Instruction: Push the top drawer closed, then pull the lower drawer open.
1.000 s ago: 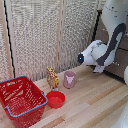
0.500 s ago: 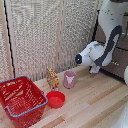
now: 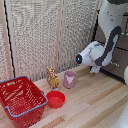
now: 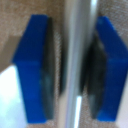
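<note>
On the exterior view's right, the arm (image 3: 107, 45) reached in toward a dark brown drawer front (image 3: 119, 64) at the frame edge, its white body bent over and a black-faced round joint pointing back toward the exterior view's left. The gripper itself was hidden behind the arm in that view, so no telling there what it was doing. A paler band sat above the dark front, probably the top drawer (image 3: 123, 42), but it was too cut off to say whether it was shut or not. Over on the wooden table (image 3: 95, 100) were a red basket (image 3: 21, 100) at the exterior view's left, a red bowl (image 3: 55, 99) just beside it, a small yellowish giraffe-looking toy (image 3: 52, 78) behind the bowl, and a pink cup (image 3: 69, 79) near the toy. Behind all that stood pale woven panels (image 3: 45, 35).

The wrist view was way more useful, though blurry. The gripper (image 4: 77, 67) had its two blue fingers (image 4: 32, 67) on either side of a thin silver bar handle (image 4: 79, 30), dark pads facing in. The bar ran straight through between them. The pads looked close on the bar, maybe touching, but the blur made it hard to call it a firm clamp, so I honestly couldn't tell if it was grasping or just straddling it. Brown wood grain showed behind the bar.
</note>
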